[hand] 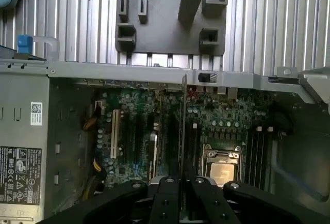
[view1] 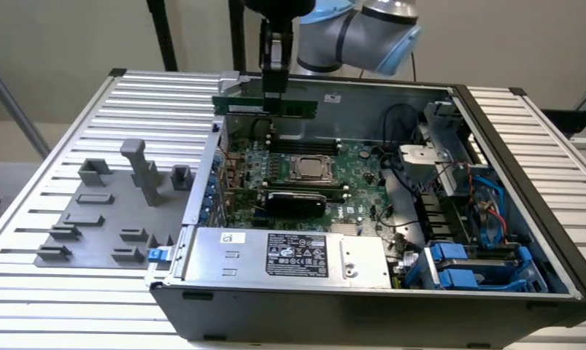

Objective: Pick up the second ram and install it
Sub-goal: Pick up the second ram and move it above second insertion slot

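Observation:
My gripper (view1: 273, 96) is shut on the second ram (view1: 298, 107), a thin dark-green stick held level and lengthwise above the rear-left part of the open computer case (view1: 526, 175). In the wrist view the second ram (hand: 183, 126) appears edge-on, a thin line running out from my gripper (hand: 181, 184) over the green motherboard (hand: 134, 131). It hangs in the air, above the board and apart from the dark ram slots (view1: 307, 144) beside the CPU socket (view1: 312, 169). The ram slots (hand: 258, 152) sit beyond the CPU socket (hand: 223, 171).
A grey fixture plate (view1: 98, 233) with upright holders lies on the slatted table outside the case, on the exterior view's left. Inside the case are the silver power supply (view1: 283, 255), blue drive bays (view1: 478, 266) and loose cables (view1: 409, 160).

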Robot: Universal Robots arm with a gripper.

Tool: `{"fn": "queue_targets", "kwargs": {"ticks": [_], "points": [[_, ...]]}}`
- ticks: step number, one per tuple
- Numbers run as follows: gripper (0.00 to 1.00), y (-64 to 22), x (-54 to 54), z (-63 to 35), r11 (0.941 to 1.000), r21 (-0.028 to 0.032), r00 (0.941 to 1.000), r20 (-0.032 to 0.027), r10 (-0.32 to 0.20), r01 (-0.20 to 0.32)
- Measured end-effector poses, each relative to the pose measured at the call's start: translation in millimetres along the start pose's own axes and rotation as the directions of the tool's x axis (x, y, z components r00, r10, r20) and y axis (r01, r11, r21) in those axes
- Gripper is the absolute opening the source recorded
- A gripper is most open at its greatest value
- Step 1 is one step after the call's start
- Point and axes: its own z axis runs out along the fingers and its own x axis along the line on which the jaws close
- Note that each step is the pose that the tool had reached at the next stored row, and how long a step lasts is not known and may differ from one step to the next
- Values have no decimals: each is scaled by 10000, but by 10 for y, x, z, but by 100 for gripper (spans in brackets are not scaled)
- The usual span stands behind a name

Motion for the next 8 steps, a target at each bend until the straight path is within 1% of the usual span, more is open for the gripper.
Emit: {"fn": "queue_targets", "kwargs": {"ticks": [4,8], "points": [[0,-184,-63,43,10000,-5,10000,2,0,0],[0,-328,-173,110,10000,-6,10000,2,0,0]]}}
